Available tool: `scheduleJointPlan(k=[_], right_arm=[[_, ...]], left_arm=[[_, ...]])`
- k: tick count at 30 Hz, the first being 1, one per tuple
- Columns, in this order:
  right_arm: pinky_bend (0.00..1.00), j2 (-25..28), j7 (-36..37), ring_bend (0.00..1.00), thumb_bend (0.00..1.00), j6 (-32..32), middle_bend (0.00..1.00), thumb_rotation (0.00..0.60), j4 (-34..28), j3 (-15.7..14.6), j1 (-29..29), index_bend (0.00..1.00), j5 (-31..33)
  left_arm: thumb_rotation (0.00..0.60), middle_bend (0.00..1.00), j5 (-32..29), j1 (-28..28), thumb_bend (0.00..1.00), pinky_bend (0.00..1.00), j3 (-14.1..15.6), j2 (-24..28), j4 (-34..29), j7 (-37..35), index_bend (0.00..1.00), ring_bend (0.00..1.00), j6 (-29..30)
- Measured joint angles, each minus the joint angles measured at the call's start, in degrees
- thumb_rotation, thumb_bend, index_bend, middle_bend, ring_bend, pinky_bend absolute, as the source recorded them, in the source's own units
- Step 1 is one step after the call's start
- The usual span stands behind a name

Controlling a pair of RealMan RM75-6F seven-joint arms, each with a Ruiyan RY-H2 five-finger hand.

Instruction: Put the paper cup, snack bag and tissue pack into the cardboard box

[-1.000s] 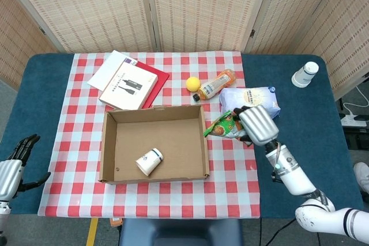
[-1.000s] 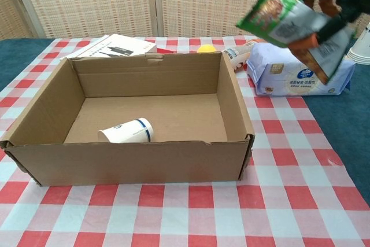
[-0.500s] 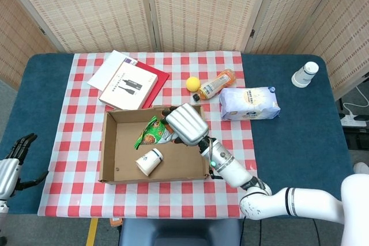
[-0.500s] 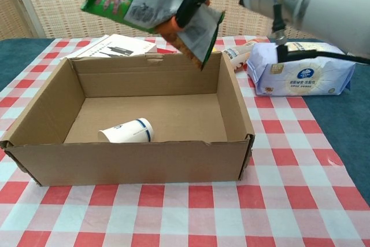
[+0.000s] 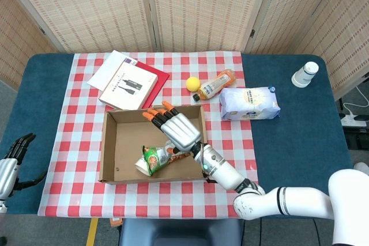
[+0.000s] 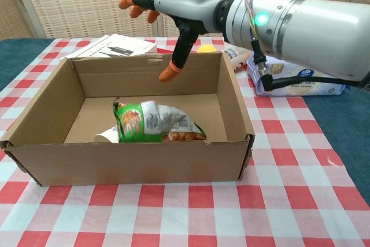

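Fingers (image 6: 171,73) on the right hand (image 5: 177,129) are spread wide, holding nothing; the snack bag (image 6: 157,123) sits below them in the cardboard box (image 5: 109,142), on top of the paper cup (image 6: 104,137). Tissue pack (image 5: 249,102) waits off to their right on the surface. Risk I'd guess: that low thumb clips the box's wall pulling out and drags it.

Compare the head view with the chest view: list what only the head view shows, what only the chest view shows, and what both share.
Only the head view: the left hand at the table's left edge and a second paper cup standing far right. Only the chest view: the cardboard box seen from its front wall, outside face. Both: the right hand open above the box, the snack bag lying inside, and the tissue pack outside.
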Motion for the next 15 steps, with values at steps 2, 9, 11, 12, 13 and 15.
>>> scheduleJointPlan(k=[2, 9, 11, 12, 13, 15], right_arm=[[0.00, 0.8, -0.6, 0.00, 0.00, 1.5, 0.00, 0.600, -0.8, -0.3, -0.1, 0.00, -0.5], [0.00, 7.8, -7.6, 0.00, 0.00, 4.8, 0.00, 0.600, -3.9, -1.4, -1.4, 0.00, 1.5], [0.00, 11.1, -10.2, 0.00, 0.00, 5.6, 0.00, 0.600, -5.0, -1.8, -1.9, 0.00, 4.4], [0.00, 12.5, -10.9, 0.00, 0.00, 5.8, 0.00, 0.600, -5.5, -2.0, -2.2, 0.00, 6.0], [0.00, 13.9, -11.4, 0.00, 0.00, 6.1, 0.00, 0.600, -5.8, -2.2, -2.5, 0.00, 7.6], [0.00, 17.0, -11.7, 0.00, 0.00, 6.4, 0.00, 0.600, -6.1, -2.9, -3.8, 0.00, 11.1]], left_arm=[[0.600, 0.01, 0.0, -0.1, 0.23, 0.23, 0.0, 0.0, 0.1, 0.1, 0.06, 0.00, -0.1], [0.600, 0.01, 0.1, -0.2, 0.23, 0.23, 0.1, -0.2, 0.0, 0.2, 0.06, 0.00, -0.3], [0.600, 0.01, 0.2, -0.2, 0.23, 0.23, 0.1, -0.2, 0.0, 0.4, 0.06, 0.00, -0.3], [0.600, 0.01, 0.3, -0.2, 0.23, 0.23, 0.2, -0.2, -0.1, 0.5, 0.05, 0.00, -0.3], [0.600, 0.01, 0.4, -0.2, 0.23, 0.23, 0.2, -0.2, -0.2, 0.7, 0.06, 0.00, -0.3], [0.600, 0.01, 0.5, -0.2, 0.23, 0.23, 0.3, -0.3, -0.4, 0.9, 0.06, 0.00, -0.3]])
